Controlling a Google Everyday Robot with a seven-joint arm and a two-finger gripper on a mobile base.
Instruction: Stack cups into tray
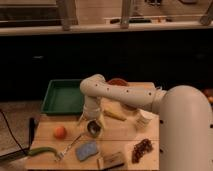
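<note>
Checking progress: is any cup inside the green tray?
Empty where visible: the green tray shows bare floor; the arm hides its right edge. The gripper sits over the metal cup on the table.

On the table (122,139), the handled cup (94,129) stands near the middle, with the gripper (90,120) just above and behind it; the tray (62,96) lies behind the cup to the left, at the far corner. Left of the cup sits a round fruit (60,132), in front and to its left lie a utensil (68,146) and, farther out, a long vegetable (42,150), and just in front lie the sponge (87,149) and a small block (112,160). To the cup's right and slightly behind lies a banana (115,114), farther right stands the second cup (143,120), in front to the right lie grapes (142,148), and well behind, past the arm, sits a bowl (118,81).
</note>
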